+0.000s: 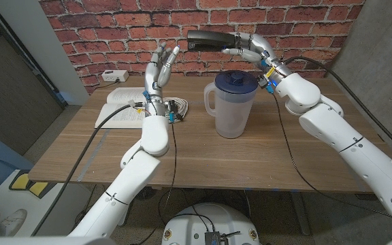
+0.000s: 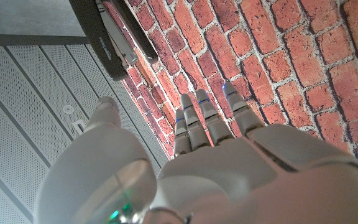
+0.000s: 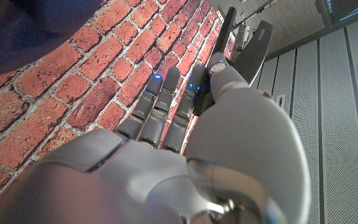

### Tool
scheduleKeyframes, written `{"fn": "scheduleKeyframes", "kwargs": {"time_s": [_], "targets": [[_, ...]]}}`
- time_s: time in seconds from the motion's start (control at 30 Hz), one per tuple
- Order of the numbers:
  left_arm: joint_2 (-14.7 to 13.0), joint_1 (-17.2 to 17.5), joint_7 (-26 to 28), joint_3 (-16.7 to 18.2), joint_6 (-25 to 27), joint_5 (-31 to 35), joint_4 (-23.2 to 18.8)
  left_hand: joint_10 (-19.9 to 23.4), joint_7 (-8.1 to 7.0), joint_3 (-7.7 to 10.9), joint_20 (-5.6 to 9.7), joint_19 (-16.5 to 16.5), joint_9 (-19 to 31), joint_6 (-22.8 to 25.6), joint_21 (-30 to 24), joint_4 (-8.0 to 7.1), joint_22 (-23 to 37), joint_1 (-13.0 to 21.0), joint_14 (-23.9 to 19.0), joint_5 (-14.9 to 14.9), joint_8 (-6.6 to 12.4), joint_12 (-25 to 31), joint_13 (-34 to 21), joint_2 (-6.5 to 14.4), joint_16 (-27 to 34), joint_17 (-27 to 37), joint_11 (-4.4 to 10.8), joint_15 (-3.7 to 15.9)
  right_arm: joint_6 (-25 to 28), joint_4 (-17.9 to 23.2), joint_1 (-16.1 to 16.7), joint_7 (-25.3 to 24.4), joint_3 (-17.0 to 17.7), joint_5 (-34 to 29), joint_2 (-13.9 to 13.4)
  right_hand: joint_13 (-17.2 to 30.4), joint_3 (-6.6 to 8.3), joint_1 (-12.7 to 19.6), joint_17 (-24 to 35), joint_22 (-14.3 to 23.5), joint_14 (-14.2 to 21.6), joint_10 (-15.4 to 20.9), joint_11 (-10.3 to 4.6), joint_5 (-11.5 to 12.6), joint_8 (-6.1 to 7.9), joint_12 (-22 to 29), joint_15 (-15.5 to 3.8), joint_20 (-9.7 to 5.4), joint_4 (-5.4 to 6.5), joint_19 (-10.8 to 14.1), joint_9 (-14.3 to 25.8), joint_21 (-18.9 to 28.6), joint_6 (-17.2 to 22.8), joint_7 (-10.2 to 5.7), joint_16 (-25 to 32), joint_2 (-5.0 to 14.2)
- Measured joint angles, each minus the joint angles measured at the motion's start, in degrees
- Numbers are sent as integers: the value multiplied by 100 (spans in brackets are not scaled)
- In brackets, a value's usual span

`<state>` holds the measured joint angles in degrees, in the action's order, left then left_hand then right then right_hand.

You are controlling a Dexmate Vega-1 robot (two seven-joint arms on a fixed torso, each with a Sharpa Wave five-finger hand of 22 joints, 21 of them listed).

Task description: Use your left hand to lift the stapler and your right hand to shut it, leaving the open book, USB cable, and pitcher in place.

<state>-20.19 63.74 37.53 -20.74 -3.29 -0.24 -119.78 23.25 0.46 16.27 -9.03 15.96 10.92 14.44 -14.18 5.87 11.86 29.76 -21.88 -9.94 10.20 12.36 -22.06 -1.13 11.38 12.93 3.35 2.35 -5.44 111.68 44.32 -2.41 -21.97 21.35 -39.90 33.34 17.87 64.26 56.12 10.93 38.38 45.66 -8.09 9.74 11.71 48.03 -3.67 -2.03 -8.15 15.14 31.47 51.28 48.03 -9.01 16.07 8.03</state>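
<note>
Head view has the stapler aloft at twelve o'clock, clamped in the right hand, left hand raised empty, fingers apart: looks rigid, hinged and smooth, so best gripped along its base.

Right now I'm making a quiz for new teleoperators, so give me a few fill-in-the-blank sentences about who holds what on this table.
1. The stapler is held up in the air by the robot's ____ hand.
2. The left hand is raised with its fingers apart and holds ____.
3. The pitcher has a lid coloured ____.
4. The open book lies on the table on the robot's ____ side.

Missing words: right; nothing; blue; left
</note>
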Motion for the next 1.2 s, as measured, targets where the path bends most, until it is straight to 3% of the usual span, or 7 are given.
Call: {"fn": "scheduleKeyframes", "kwargs": {"time_s": [0.23, 0.7, 1.07, 1.2], "targets": [[4, 15, -74, -29, -18, -178, -33, 183, 132, -87, -26, -26, 0, 133, 0, -23, 0, -127, 71, 0, 78, 101, 28, -81, 0, -8, -117, -71, -114, -82, -36, 64, -31, -22, 48, -2, 0, 0, 0, 0, 0, 0, 0, -4, 17, -11, 0, -32, 0, -32, 2, 0, 0, 0, 0, 0], [-25, 25, -336, -69, -104, -679, -86, 243, 182, -192, -112, -113, -24, 118, 43, -59, -1, -301, 187, 0, 84, 121, 55, -197, 0, -16, -118, -124, -313, -262, -106, 169, -96, -78, 131, -3, 0, 0, 28, 0, 0, -11, -14, -18, 17, -10, 0, -33, 0, -31, 2, 21, -1, 1, -45, 0], [-47, 31, -495, -88, -176, -1029, -102, 315, 347, -254, -145, -188, -27, 142, 66, -78, -1, -416, 310, 0, 84, 143, 81, -230, 0, -13, -190, -166, -432, -338, -127, 231, -122, -116, 165, 27, 0, -1, 28, 0, 0, -21, -24, 2, 15, -12, 0, -33, 0, -30, -3, 42, 21, -21, -45, 1], [-50, 32, -552, -96, -224, -1159, -102, 428, 344, -298, 56, 14, -11, 75, -24, -112, 28, -548, -182, -24, 84, 228, 57, -173, 239, 69, -76, 11, -479, -361, -130, 256, -131, -122, 177, 20, 0, -1, 27, 0, 0, -21, -24, 2, 0, -15, 0, -32, 0, -30, -14, 42, 21, -21, -45, 1]]}}
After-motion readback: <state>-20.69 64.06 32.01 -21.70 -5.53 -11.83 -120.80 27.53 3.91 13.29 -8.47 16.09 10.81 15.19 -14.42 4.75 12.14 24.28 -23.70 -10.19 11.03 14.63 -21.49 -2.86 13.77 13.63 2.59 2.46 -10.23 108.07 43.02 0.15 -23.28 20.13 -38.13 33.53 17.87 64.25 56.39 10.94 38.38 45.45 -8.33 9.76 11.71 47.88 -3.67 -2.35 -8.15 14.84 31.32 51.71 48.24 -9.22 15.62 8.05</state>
